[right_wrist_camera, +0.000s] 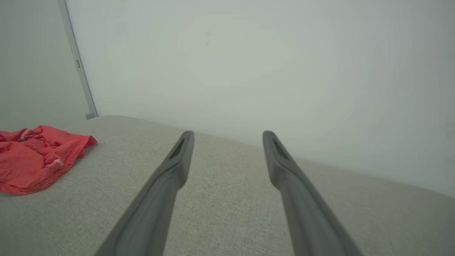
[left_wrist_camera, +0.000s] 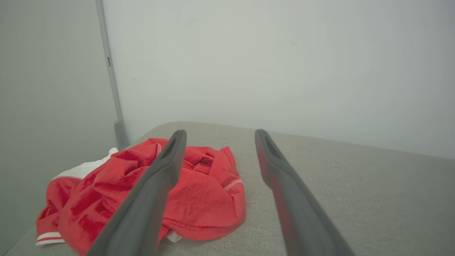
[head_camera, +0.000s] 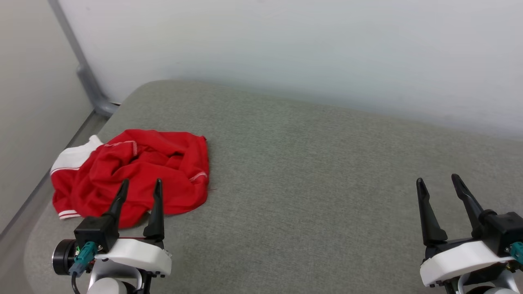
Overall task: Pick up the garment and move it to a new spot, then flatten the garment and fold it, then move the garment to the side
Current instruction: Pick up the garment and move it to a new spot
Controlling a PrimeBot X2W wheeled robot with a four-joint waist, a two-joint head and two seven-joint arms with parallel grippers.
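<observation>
**Hovering in motion: two spread claws, one crumpled garment**

Item 1, left claw (head_camera: 141,182): forearm low over the grey upholstered surface (head_camera: 310,163), wrist about level. The two dark fingers point forward, stand well apart and hold nothing.

Item 2, right claw (head_camera: 437,179): well apart to the right of the left claw, in a matching pose. Its fingers lean slightly left, are likewise spread, and hold nothing.

Item 3, garment (head_camera: 171,163): a rumpled red heap on the surface, with no clear heading. Its longer spread runs crosswise to the left claw's fingers. The white sleeve and striped trim lie at its left end. The heap lies just beyond the left claw's tips, mostly ahead and to their left. Tips and cloth do not touch.

Item 4, grey post (head_camera: 88,77): stands far beyond the left claw.
</observation>
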